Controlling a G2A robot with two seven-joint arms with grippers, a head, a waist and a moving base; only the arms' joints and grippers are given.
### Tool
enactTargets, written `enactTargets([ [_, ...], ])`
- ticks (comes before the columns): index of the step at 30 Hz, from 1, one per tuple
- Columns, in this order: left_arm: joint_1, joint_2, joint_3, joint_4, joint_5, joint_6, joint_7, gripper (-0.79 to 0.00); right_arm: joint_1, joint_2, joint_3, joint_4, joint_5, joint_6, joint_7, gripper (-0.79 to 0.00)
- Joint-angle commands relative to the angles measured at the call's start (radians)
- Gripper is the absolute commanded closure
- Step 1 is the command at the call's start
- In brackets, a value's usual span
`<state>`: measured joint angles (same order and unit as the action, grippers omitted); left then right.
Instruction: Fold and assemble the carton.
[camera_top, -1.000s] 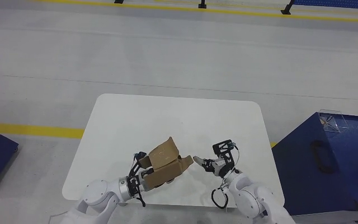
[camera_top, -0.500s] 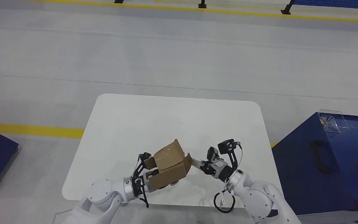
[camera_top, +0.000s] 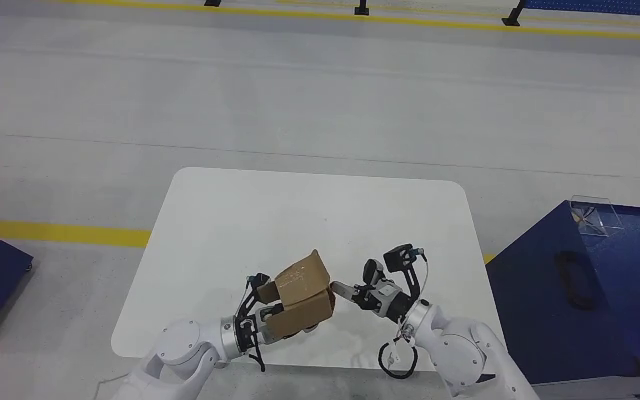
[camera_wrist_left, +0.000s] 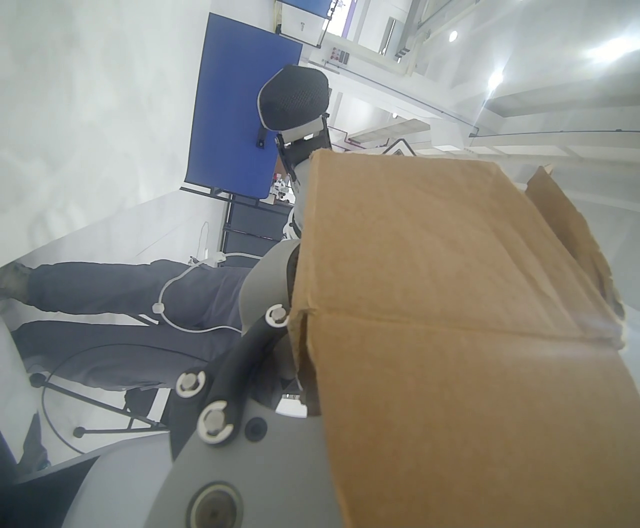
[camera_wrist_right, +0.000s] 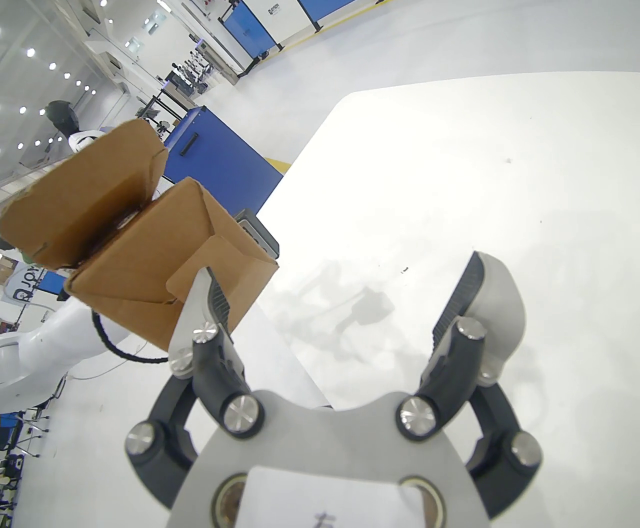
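Table (camera_top: 300, 210): white, rounded corners. The top view gives its whole outline, while the right wrist view (camera_wrist_right: 450, 175) gives just one corner and bare surface. Carton (camera_top: 300, 290): brown cardboard, partly folded, held up off the table over its near edge, left of centre, between the two grippers. From above it reads as a boxy body with one large flap raised on top. The right wrist view (camera_wrist_right: 130, 235) adds what the top view cannot: two folded sections meeting at a dark seam, and a small rounded flap at the end facing the right arm. The left wrist view (camera_wrist_left: 450, 325) shows the opposite side, a broad flat panel with one horizontal crease and a ragged flap edge behind it. Left gripper (camera_top: 272, 308): closed onto the carton's end nearest that arm, with dark fingers on both sides of the cardboard in the top view. Its own view shows one finger linkage against the panel's edge, the other hidden behind cardboard. Right gripper (camera_top: 352, 280): spread wide, nothing between the fingers, seen most clearly in its own view (camera_wrist_right: 345, 280). One fingertip (camera_wrist_right: 205, 287) touches the small rounded flap; the other fingertip (camera_wrist_right: 480, 270) stands apart over bare table.
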<state>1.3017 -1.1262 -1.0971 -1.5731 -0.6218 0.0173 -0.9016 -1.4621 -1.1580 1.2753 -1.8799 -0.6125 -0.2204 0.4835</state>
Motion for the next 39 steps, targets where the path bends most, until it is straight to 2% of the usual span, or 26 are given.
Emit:
enactTargets([
  [1, 0.000, 0.000, 0.001, -0.002, 0.002, 0.000, 0.001, 0.000, 0.004, -0.001, -0.010, 0.000, -0.004, 0.003, 0.003, -0.785],
  [39, -0.008, -0.003, 0.005, 0.007, 0.012, 0.003, -0.017, 0.000, 0.039, -0.002, -0.050, -0.024, -0.046, 0.052, 0.033, -0.785],
])
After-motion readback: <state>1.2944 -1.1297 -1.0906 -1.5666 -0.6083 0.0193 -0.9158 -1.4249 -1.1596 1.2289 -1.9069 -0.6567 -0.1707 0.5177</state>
